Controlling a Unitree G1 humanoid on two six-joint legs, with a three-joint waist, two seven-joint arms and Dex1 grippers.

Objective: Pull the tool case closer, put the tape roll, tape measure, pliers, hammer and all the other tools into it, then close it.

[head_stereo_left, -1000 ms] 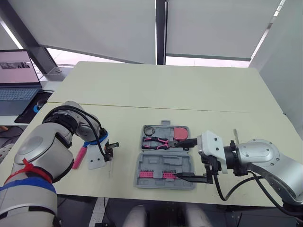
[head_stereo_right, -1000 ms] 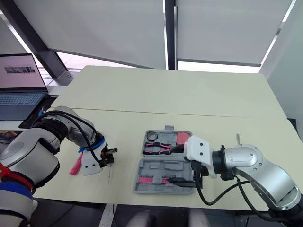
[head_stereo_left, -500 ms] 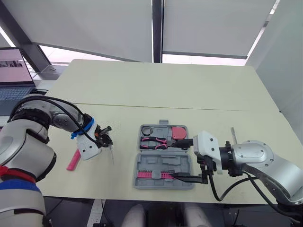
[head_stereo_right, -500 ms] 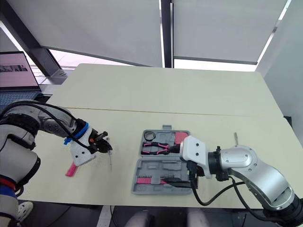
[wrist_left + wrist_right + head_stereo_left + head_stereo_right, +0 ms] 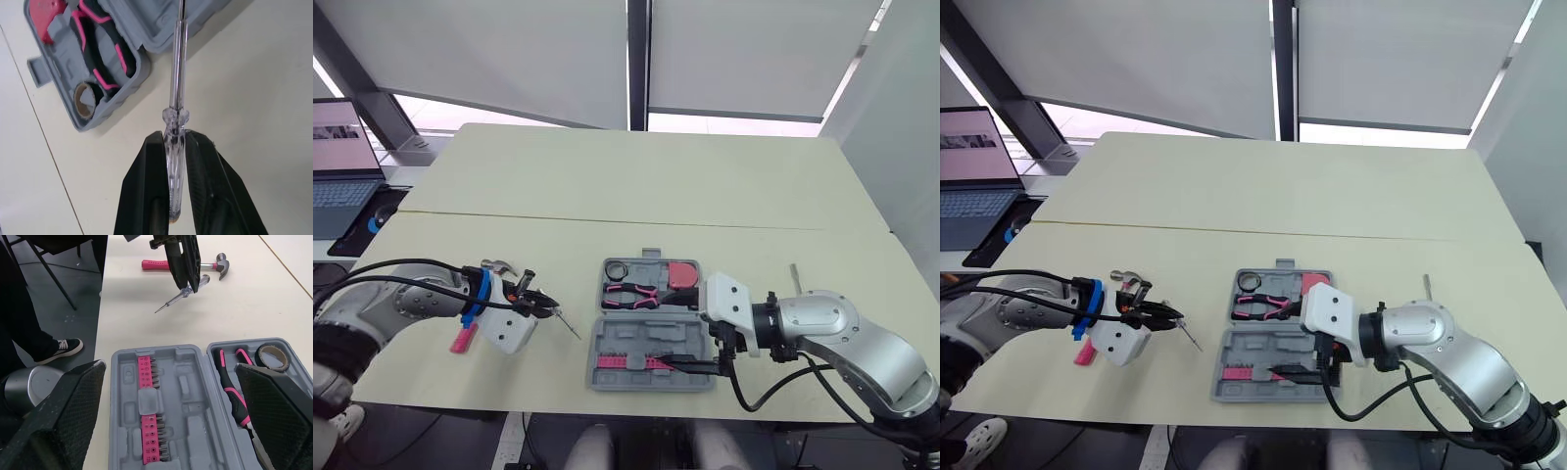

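The grey tool case (image 5: 693, 341) lies open at the table's front middle. In it are a tape roll (image 5: 621, 270), pink-and-black pliers (image 5: 632, 294), a red tape measure (image 5: 684, 275) and a pink bit strip (image 5: 631, 362). My left gripper (image 5: 540, 304) is shut on a clear-handled screwdriver (image 5: 176, 88), held just above the table left of the case, tip toward it. A pink-handled hammer (image 5: 464, 338) lies behind that gripper. My right gripper (image 5: 695, 331) is open at the case's right end, its fingers (image 5: 54, 421) spread over the case.
A thin grey tool (image 5: 794, 277) lies on the table right of the case. A laptop (image 5: 342, 171) sits at the far left. A person's shoe (image 5: 58, 350) and chair legs show on the floor beyond the table's edge.
My left gripper has lifted the screwdriver and carried it rightward toward the case, the arm now low and stretched out. The right gripper has stayed at the case. The camera has shifted.
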